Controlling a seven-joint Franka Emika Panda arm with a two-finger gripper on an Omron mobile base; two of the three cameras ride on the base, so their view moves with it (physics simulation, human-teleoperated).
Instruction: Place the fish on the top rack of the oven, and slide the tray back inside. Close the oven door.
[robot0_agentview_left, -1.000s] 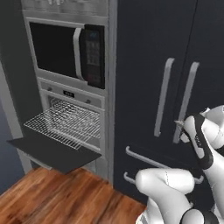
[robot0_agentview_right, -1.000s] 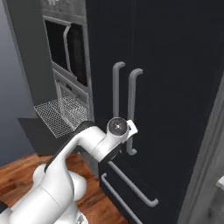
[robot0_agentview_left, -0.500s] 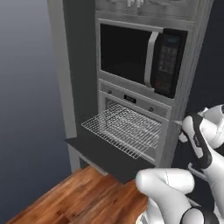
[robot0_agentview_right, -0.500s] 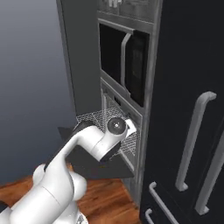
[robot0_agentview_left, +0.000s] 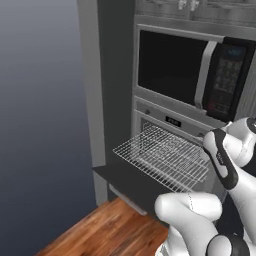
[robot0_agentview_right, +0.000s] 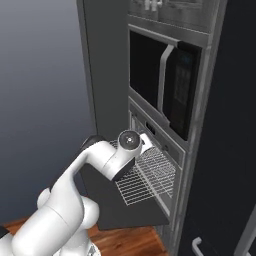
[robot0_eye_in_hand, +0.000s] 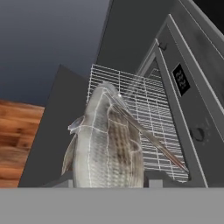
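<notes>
A grey scaly fish (robot0_eye_in_hand: 107, 140) hangs in my gripper (robot0_eye_in_hand: 109, 183), which is shut on it; the fish hides the fingertips. Beyond it the top rack (robot0_eye_in_hand: 148, 109), a silver wire grid, sticks out of the oven (robot0_eye_in_hand: 180, 79) over the lowered oven door (robot0_eye_in_hand: 57, 122). From the left base view the rack (robot0_agentview_left: 162, 157) juts out above the dark door (robot0_agentview_left: 132, 182), below the oven's display strip (robot0_agentview_left: 172, 120). My hand (robot0_agentview_left: 220, 155) hovers just right of the rack. In the right base view my wrist (robot0_agentview_right: 130, 142) is over the rack's (robot0_agentview_right: 152, 175) near left corner.
A black microwave (robot0_agentview_left: 175, 70) with a vertical handle sits directly above the oven. A tall grey cabinet side (robot0_agentview_left: 92, 100) borders the oven on the left. Dark fridge panels (robot0_agentview_right: 225, 150) stand to the right. Wooden floor (robot0_agentview_left: 100, 235) lies below the door.
The whole picture has shifted: the base has driven toward the oven, so the fridge doors have slid out of the left base view and the oven looms larger. The arm's pose is the same.
</notes>
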